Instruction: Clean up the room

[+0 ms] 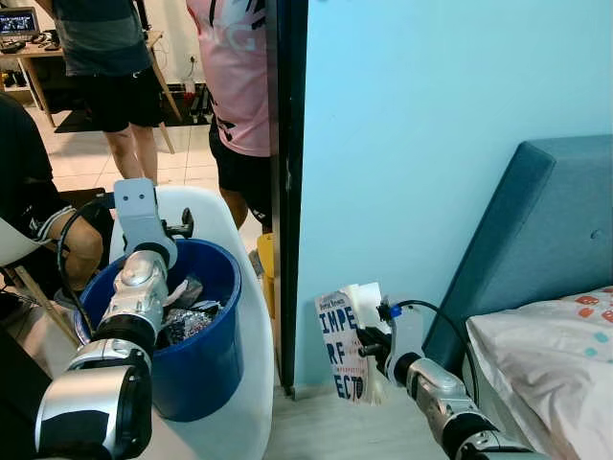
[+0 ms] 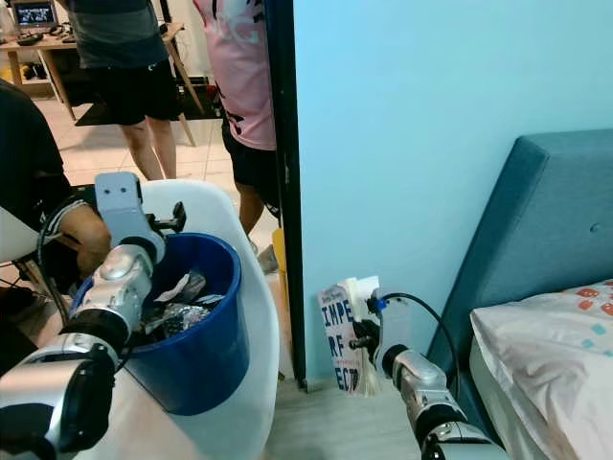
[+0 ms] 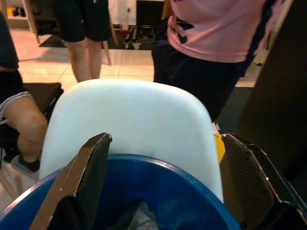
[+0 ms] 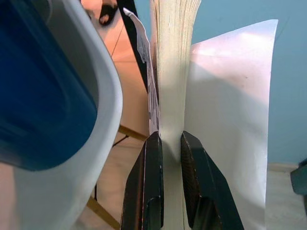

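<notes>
Right gripper [image 4: 171, 143] pinching a paperback book [image 2: 343, 337], fingers [image 4: 148, 182] narrowly parted on its page block. Cover lettering readable only in part: "IMPE", "RF", "ECT". Held upright, long axis vertical, low beside the blue wall [image 1: 421, 144]. Left gripper [image 3: 168, 182] spread wide above the blue bucket [image 1: 206, 369] on the white chair [image 1: 254, 383].

The book's [image 1: 339, 345] cover title is cut off by the cover's edge.
</notes>
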